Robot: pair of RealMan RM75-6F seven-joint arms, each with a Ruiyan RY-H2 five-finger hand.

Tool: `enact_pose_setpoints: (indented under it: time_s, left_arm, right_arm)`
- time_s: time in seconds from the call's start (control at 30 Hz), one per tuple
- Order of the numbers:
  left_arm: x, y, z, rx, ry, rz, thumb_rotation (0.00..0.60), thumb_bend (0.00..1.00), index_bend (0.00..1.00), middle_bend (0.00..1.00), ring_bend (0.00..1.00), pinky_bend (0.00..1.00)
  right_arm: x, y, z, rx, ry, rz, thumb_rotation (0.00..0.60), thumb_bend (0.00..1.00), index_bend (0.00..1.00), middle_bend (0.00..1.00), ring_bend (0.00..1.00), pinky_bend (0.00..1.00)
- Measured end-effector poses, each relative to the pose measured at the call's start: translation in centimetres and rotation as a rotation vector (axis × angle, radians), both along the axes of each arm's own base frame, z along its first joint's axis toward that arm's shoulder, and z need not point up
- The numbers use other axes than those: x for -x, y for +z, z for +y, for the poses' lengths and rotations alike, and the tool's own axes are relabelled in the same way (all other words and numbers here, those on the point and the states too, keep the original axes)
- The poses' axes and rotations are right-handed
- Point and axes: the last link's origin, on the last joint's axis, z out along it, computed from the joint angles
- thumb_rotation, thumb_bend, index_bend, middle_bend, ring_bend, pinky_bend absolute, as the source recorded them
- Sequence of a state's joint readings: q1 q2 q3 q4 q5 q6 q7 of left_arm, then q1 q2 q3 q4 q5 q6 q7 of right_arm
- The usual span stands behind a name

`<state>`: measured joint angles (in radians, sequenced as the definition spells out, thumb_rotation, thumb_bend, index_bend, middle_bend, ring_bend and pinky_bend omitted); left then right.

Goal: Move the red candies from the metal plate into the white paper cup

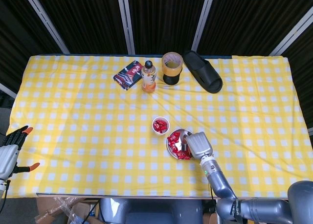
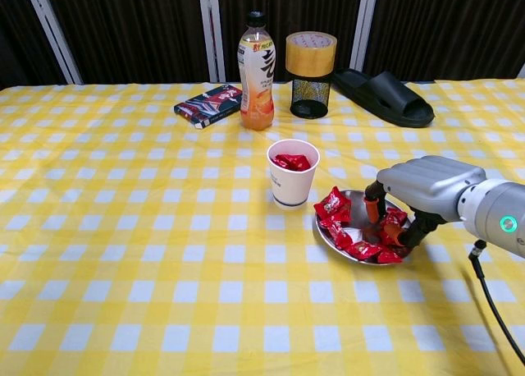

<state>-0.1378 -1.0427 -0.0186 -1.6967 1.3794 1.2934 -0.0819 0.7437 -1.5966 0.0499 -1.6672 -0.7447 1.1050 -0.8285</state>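
A metal plate [image 2: 359, 199] [image 1: 170, 146] with several red candies [image 2: 332, 208] [image 1: 173, 137] lies right of centre. Just left of it stands the white paper cup [image 2: 293, 179] [image 1: 160, 125], with red candies inside. My right hand [image 2: 426, 185] [image 1: 197, 145] reaches down onto the plate's right side. Its thumb and a finger pinch a red candy [image 2: 394, 221] that still lies low among the others. My left hand [image 1: 10, 153] hangs off the table's left edge with its fingers apart and nothing in them; the chest view does not show it.
At the back stand an orange drink bottle [image 2: 257, 60] [image 1: 148, 76] and a tape roll [image 2: 311, 43] [image 1: 172, 62] on a black mesh holder. A black slipper [image 2: 384, 97] [image 1: 202, 71] and a dark snack packet [image 2: 208, 105] [image 1: 128, 74] flank them.
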Motion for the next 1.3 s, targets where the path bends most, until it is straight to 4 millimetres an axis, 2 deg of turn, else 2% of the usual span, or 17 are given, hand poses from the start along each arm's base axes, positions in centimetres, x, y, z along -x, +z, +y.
enact_pose_setpoints:
  time_s: [0.33,0.47,0.53,0.63,0.7,0.77,0.9,1.13,1.3]
  left_arm:
    - [0.0,0.0,0.0,0.001,0.0,0.0,0.6,0.06,0.0,0.0,0.0,0.0]
    - [0.0,0.0,0.0,0.001,-0.001,0.0,0.6,0.06,0.0,0.0,0.0,0.0]
    - [0.0,0.0,0.0,0.0,-0.001,0.0,0.6,0.06,0.0,0.0,0.0,0.0]
    - [0.0,0.0,0.0,-0.001,-0.001,0.0,0.6,0.06,0.0,0.0,0.0,0.0]
    - [0.0,0.0,0.0,-0.001,-0.001,0.0,0.6,0.06,0.0,0.0,0.0,0.0]
    - [0.0,0.0,0.0,-0.001,-0.001,0.0,0.6,0.06,0.0,0.0,0.0,0.0]
    - [0.0,0.0,0.0,-0.001,-0.002,-0.001,0.6,0.06,0.0,0.0,0.0,0.0]
    - [0.0,0.0,-0.1,0.0,-0.001,0.0,0.6,0.06,0.0,0.0,0.0,0.0]
    - [0.0,0.0,-0.1,0.001,0.0,-0.001,0.6,0.06,0.0,0.0,0.0,0.0]
  right_arm:
    - [-0.2,-0.1,0.2,-0.013,0.009,-0.018,0.6,0.61,0.46,0.4,0.88,0.99]
    - [-0.5,-0.1,0.4,-0.014,0.022,-0.026,0.6,0.61,0.43,0.4,0.88,0.99]
    - [-0.7,0.0,0.5,-0.012,0.03,-0.033,0.6,0.6,0.42,0.4,0.88,0.99]
    - [-0.9,0.0,0.5,-0.005,0.042,-0.042,0.6,0.51,0.4,0.4,0.88,0.99]
    - [-1.0,0.1,0.6,0.0,0.047,-0.045,0.6,0.46,0.35,0.4,0.88,0.99]
    - [-1.0,0.1,0.6,0.005,0.055,-0.042,0.6,0.44,0.31,0.4,0.88,0.99]
    - [-0.8,0.1,0.6,0.014,0.066,-0.025,0.6,0.41,0.3,0.4,0.88,0.99]
    - [-0.6,0.1,0.6,0.013,0.07,-0.004,0.6,0.4,0.31,0.4,0.88,0.99]
    - [-0.1,0.0,0.6,0.013,0.063,0.022,0.6,0.4,0.4,0.41,0.88,0.99]
